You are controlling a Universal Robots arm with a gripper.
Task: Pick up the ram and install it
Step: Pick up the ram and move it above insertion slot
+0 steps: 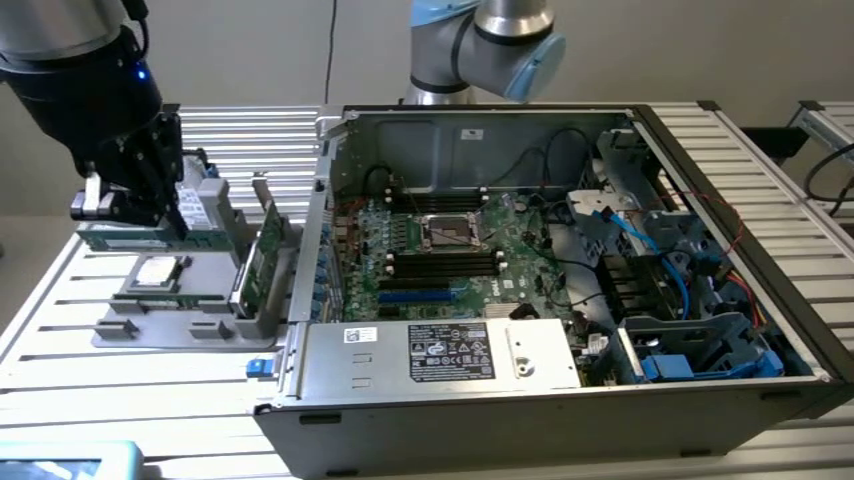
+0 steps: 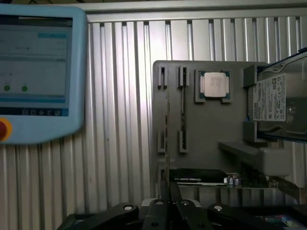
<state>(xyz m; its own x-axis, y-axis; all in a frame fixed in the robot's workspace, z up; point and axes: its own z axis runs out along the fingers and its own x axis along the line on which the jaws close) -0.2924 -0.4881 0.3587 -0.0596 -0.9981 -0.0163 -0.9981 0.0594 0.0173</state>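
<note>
Pinching ram (image 2: 166,124), edge-on at wrist: claw (image 2: 169,190)

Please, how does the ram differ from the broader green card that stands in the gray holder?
The ram is a long, narrow strip; the card is taller and broader. The ram hangs in the shut claw above the gray holder, its long side level; the card stands on edge in the holder. The card is nearer to the open computer case than the ram is. Both are green circuit boards.
</note>
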